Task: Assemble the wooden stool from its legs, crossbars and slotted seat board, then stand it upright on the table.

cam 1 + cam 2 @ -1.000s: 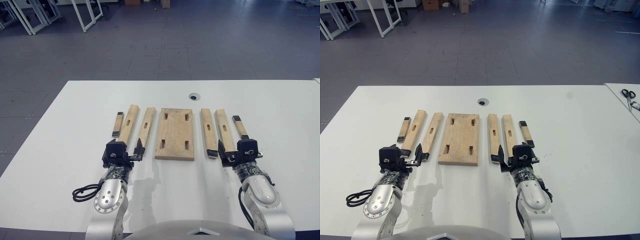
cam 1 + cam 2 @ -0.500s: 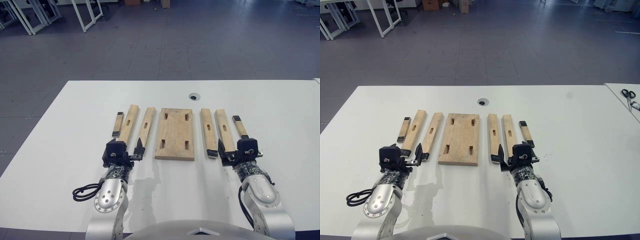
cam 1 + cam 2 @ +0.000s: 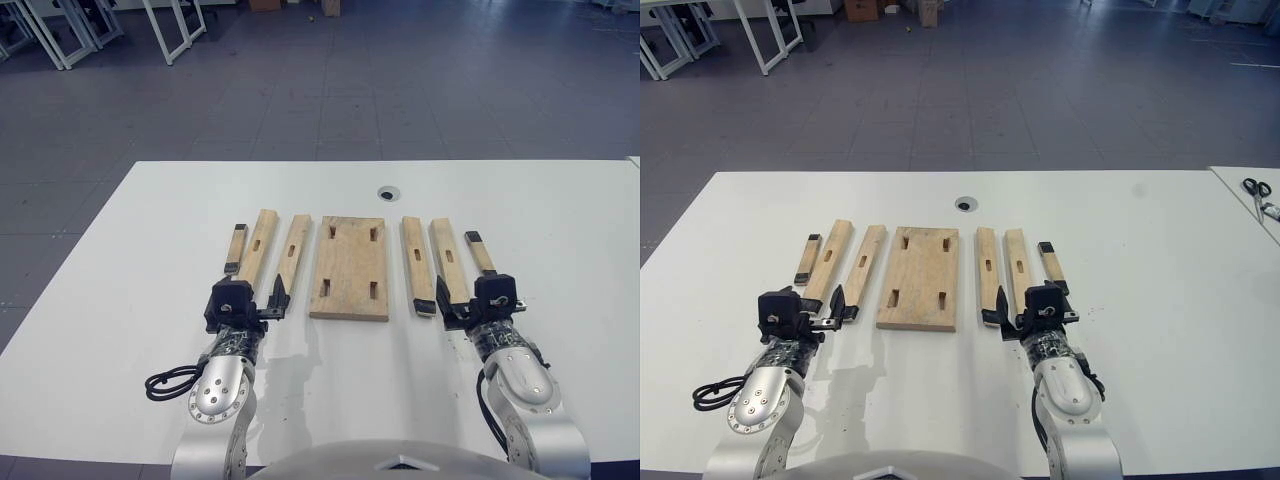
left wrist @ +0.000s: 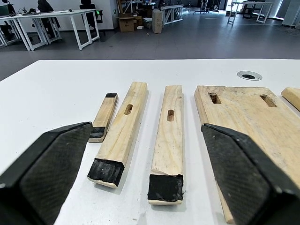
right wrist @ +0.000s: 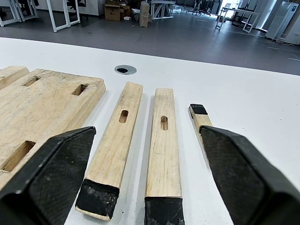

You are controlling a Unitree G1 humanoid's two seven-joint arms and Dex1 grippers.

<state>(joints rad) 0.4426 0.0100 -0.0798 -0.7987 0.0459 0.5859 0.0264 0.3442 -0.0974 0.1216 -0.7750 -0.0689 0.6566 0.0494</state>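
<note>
The slotted seat board (image 3: pixel 349 267) lies flat at the table's middle. Left of it lie two legs (image 3: pixel 258 248) (image 3: pixel 293 253) and a short crossbar (image 3: pixel 235 248). On its right are two more legs (image 3: pixel 418 264) (image 3: pixel 449 262) and another crossbar (image 3: pixel 480 253). All the legs have black end caps. My left gripper (image 3: pixel 254 305) rests open just in front of the left legs, whose near ends (image 4: pixel 169 136) lie below and beyond its fingers (image 4: pixel 47 178). My right gripper (image 3: pixel 470 308) stands open in front of the right legs (image 5: pixel 162 140), nothing held.
A round cable grommet (image 3: pixel 388 192) sits in the white table (image 3: pixel 560 230) behind the board. A black cable loop (image 3: pixel 165 385) lies by my left arm. Scissors (image 3: pixel 1257 192) lie on a neighbouring table at far right.
</note>
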